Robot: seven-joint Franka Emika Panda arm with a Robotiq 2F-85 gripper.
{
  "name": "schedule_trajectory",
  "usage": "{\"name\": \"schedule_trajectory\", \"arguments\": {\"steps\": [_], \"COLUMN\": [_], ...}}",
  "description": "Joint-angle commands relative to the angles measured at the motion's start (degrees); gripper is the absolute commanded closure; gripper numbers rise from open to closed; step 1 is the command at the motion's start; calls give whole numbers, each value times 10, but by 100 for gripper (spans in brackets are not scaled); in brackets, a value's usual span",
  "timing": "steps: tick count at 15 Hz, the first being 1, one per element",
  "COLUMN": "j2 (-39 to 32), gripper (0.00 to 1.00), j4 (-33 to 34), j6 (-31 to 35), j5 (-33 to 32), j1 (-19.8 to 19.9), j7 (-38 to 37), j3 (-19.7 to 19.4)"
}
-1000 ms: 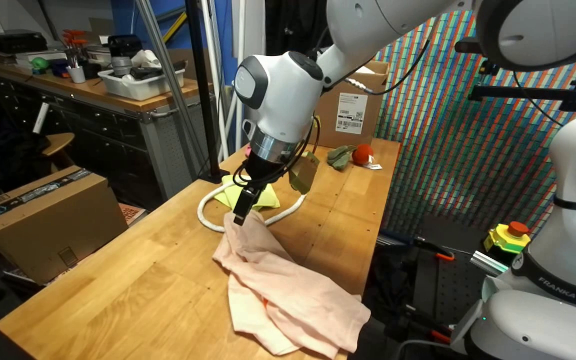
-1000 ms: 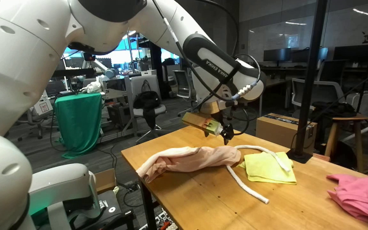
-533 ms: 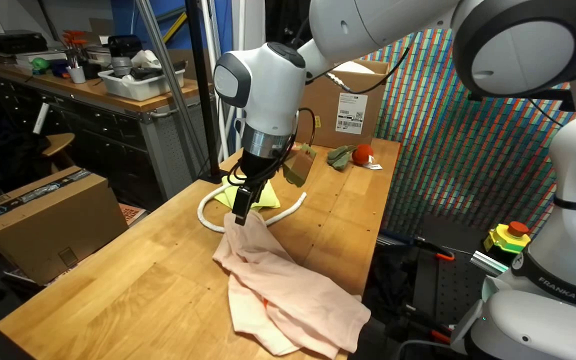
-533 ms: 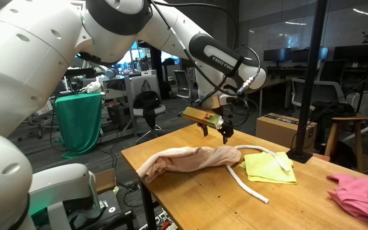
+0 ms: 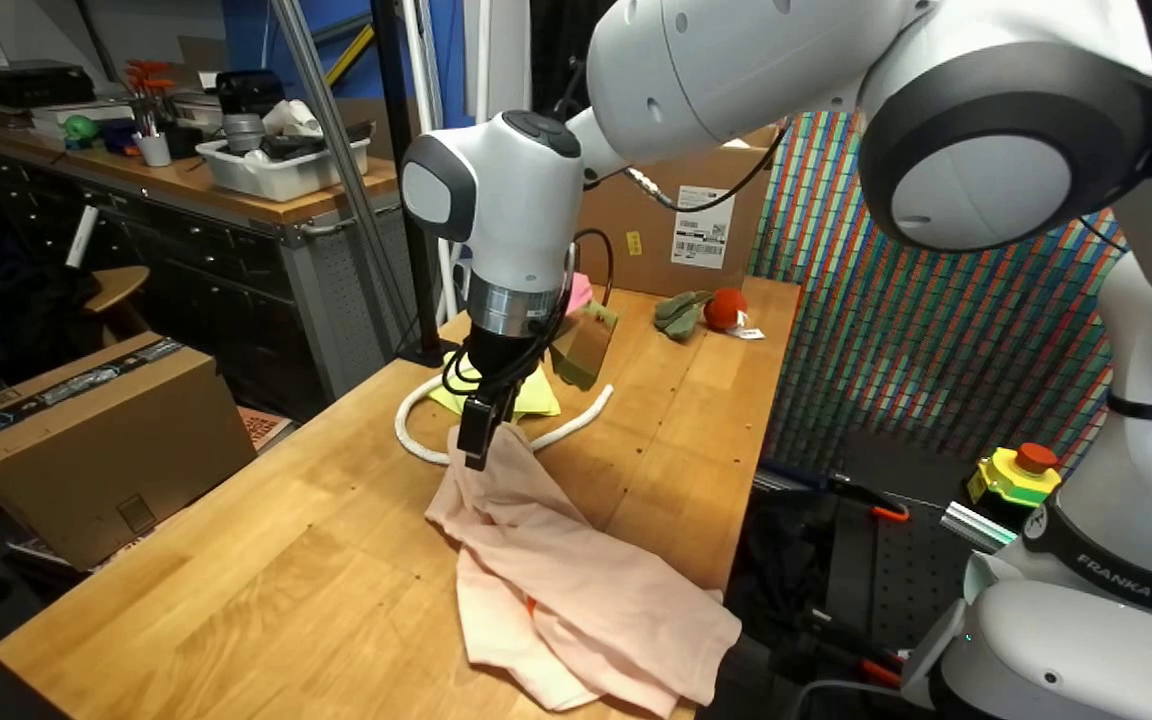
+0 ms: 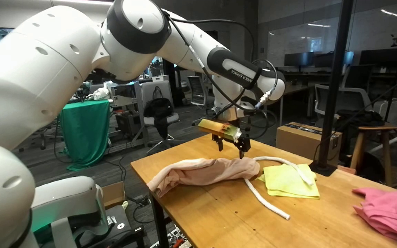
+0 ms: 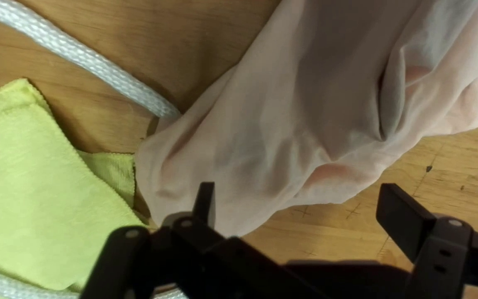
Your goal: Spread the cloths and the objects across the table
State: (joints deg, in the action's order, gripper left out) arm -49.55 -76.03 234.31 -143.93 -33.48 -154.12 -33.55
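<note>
Fingers (image 7: 405, 220) wide apart, one over peach cloth (image 7: 288, 120), contact unclear

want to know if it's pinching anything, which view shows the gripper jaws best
The wrist view: the gripper is close up there, jaws wide apart, nothing clamped between. In an exterior view both fingers show, but small against the table. In an exterior view only one shows clearly, against the peach cloth, with the gap hidden.

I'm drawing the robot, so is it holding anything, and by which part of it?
Nothing. The gripper stands open, jaws wide apart, and the peach cloth lies on the table, not pinched between them.
</note>
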Motion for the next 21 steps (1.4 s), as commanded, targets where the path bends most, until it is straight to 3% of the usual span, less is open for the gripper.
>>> {"name": "schedule_trajectory", "arguments": {"steps": [1,10,21], "j2": [-47,-89,-102], "gripper": [0,0,0], "j4": [61,96,115], "j6": [33,40,45], "j5": [0,0,0], "j1": [-3,3,16], "j7": [-19,-14,-6], "j3": [-24,-47,-37]}}
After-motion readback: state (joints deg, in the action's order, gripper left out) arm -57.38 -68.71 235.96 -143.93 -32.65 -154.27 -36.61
